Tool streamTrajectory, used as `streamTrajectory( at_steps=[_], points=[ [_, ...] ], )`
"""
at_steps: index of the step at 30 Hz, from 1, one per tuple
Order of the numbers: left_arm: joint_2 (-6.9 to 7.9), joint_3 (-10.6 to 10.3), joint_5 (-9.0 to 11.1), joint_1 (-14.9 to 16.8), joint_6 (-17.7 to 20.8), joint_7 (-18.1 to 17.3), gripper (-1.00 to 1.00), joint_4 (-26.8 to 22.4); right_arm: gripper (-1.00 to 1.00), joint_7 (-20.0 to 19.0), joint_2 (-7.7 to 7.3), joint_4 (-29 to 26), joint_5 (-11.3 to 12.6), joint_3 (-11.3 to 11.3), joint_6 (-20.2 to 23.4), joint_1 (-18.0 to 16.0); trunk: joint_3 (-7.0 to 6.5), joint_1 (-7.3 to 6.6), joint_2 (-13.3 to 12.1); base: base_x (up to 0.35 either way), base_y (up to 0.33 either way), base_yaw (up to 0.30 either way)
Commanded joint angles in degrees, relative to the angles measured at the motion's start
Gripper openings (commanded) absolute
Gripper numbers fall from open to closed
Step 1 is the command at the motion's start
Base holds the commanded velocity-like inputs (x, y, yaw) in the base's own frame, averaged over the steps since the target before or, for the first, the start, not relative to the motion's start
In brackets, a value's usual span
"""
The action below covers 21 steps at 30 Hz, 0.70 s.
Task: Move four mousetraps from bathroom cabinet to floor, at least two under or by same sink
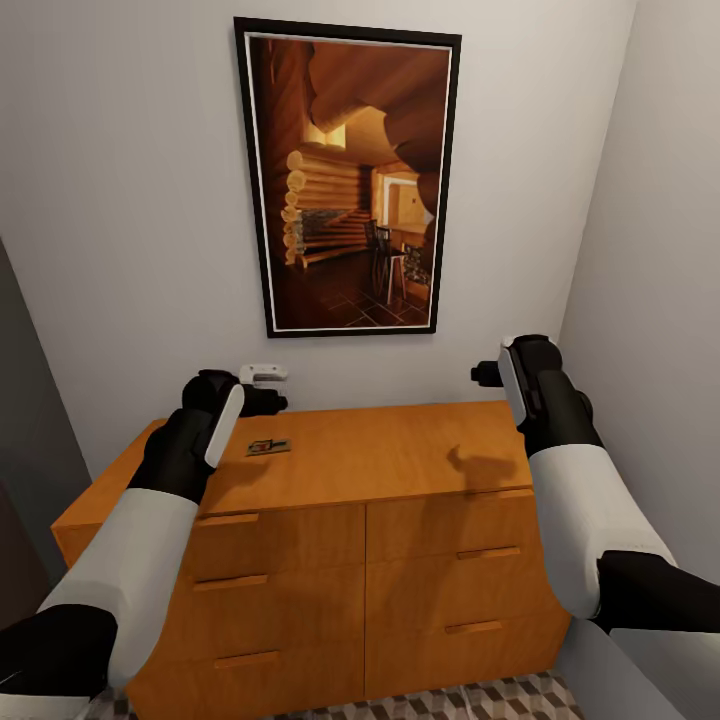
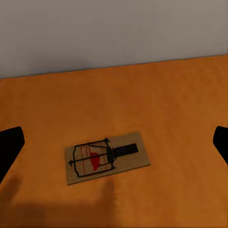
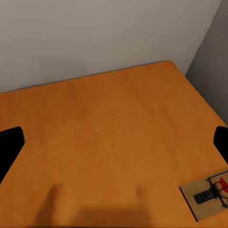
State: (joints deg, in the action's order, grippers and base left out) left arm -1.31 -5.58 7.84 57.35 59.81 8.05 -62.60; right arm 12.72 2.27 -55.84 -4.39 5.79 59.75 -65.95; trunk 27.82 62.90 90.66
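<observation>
Cabinet point(image 1: 330, 520) fills the lower head view: wide orange-brown chest w/ bar-handled drawers, backed against the white wall and reaching nearly to the side wall at right. I've got both arms up over its top. Behind it hangs a big black-framed picture point(image 1: 348, 178) of a log-cabin interior. A strip of cube-pattern bathroom floor point(image 1: 470, 700) shows below the drawer fronts.

Left arm sits over the top's left part, left gripper point(image 2: 114, 142) pointing down at the wood. In the left wrist view its two dark fingertips point(image 2: 9, 147) stand far apart at the frame edges w/ nothing between them, so it's released. Right arm is above the top's right back corner. Right gripper point(image 3: 114, 142) looks the same in its wrist view: tips spread wide, nothing held.

A small white plug-like gadget point(image 1: 263, 374) seen just above the back edge is part of my left gripper.

One mousetrap point(image 2: 107, 157) lies flat on the top, left of centre, roughly midway between front and back edges: wooden board, dark wire, red mark. It's directly under the left gripper, not touched. The right wrist view catches a trap board point(image 3: 209, 194) cut off at the frame edge; can't tell if it's the same one.
</observation>
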Motion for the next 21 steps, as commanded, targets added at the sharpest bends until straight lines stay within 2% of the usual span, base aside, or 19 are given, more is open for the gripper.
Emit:
streamTrajectory(
  at_steps=[1,5,10,18,21],
  points=[
    [0.49,0.0,0.4,0.0,0.2,0.6,1.0,-0.1,1.0,-0.6,0.05,0.0,0.2,0.1,0.3,-0.1,0.07,0.0,0.0,0.0,0.0,0.0],
    [2.0,0.9,-0.3,0.0,0.2,0.7,1.0,-0.2,1.0,-2.0,-0.21,0.3,3.7,-0.2,0.3,-0.1,0.07,0.0,0.0,0.0,0.0,0.0],
    [2.78,3.0,-0.2,0.0,0.2,0.7,1.0,-0.2,1.0,-2.6,-0.45,0.4,6.7,-0.2,0.3,-0.1,0.07,0.0,0.0,0.0,0.0,0.0],
    [2.73,4.5,0.0,0.0,0.2,0.6,1.0,0.3,1.0,-1.4,-0.2,0.5,7.1,0.8,0.3,-0.1,0.07,0.0,0.0,0.0,0.0,0.0],
    [2.43,4.7,0.0,0.0,0.2,0.5,1.0,0.7,1.0,1.9,0.07,0.5,6.3,3.8,0.3,-0.1,0.07,0.0,0.0,0.0,0.0,0.0]
  ],
)
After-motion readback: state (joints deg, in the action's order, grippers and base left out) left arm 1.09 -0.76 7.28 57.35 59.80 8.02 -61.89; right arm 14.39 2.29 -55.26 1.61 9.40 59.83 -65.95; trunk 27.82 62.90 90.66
